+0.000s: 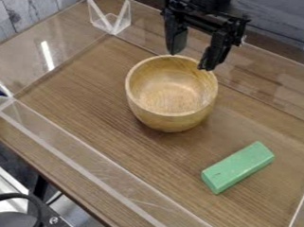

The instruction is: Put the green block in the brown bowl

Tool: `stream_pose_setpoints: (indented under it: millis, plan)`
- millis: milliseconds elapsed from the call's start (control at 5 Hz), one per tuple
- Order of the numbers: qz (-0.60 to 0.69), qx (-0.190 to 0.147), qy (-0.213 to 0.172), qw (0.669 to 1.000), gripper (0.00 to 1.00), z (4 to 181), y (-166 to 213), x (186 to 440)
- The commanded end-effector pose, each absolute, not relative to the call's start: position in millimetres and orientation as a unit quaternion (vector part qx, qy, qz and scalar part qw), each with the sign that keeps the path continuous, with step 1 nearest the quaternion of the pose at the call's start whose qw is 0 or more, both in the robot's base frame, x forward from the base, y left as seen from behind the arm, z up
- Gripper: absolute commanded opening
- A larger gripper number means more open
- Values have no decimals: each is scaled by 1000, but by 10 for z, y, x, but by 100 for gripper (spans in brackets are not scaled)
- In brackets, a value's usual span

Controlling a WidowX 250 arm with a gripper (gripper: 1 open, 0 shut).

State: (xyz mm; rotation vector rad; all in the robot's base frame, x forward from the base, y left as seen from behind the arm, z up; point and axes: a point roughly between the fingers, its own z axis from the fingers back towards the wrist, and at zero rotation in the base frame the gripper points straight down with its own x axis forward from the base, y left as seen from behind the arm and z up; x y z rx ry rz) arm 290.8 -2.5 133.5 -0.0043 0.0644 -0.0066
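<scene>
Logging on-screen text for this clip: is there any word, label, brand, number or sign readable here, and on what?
None readable. The green block is plain, the brown bowl shows only wood grain, and the black gripper carries no mark that can be made out. The wooden table and the clear wall around it bear no lettering.

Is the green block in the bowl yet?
No, the green block lies on the table in front of and to the right of the bowl, apart from it.
</scene>
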Motion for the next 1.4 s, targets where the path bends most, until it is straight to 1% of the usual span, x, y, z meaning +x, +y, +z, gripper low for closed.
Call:
stream_pose_setpoints:
  millis: [0, 200, 800, 1200]
  plan:
    - [-11, -4, 37, 999, 0, 1302, -76, 2884]
    - [-36, -7, 41, 998, 0, 1301, -259, 2799]
    - [-97, -13, 50, 994, 0, 1172, -723, 2722]
    - [-117, -19, 56, 991, 0, 1079, -862, 2694]
